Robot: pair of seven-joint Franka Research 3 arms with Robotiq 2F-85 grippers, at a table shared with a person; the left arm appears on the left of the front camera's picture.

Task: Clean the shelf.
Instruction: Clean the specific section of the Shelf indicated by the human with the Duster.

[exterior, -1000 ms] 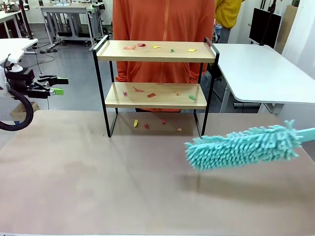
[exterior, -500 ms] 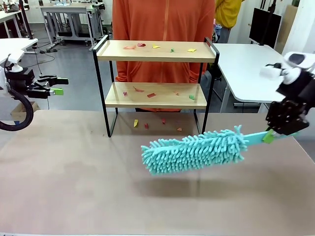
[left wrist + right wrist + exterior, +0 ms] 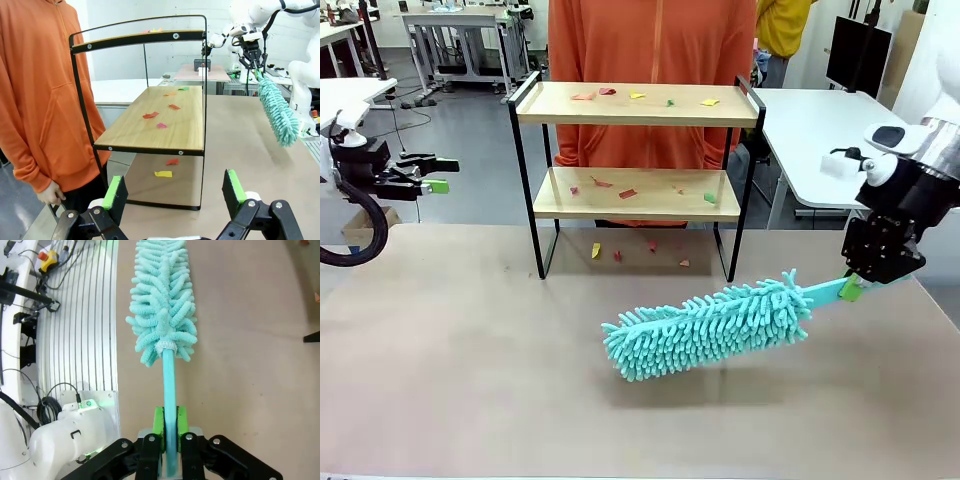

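Gripping: the right gripper is clamped on the flat handle of the teal duster, with a green pad pressed to each face, near the table's right edge.
Duster: the fluffy head hangs low over the middle of the table. Its tip sits lower than the handle and points left, well short of the shelf.
Left gripper: the left gripper has its fingers apart and holds nothing. It hovers past the table's left edge, aimed at the shelf's end rail.
Shelf: the shelf stands upright at the middle of the table's far edge.
Scraps: coloured paper scraps lie on both boards and on the table under the frame.
Technique (judgement): raise and level the head to top-board height before it reaches the frame. Enter from the open front, clear of the raised end rails. Sweep lightly along each board, top board first, so the light frame does not slide or tip.
Surface: the brown top is matte and flat, and scraps will scatter on it easily.
Room: a person in an orange top stands just behind the shelf, with white tables and workbenches beyond.
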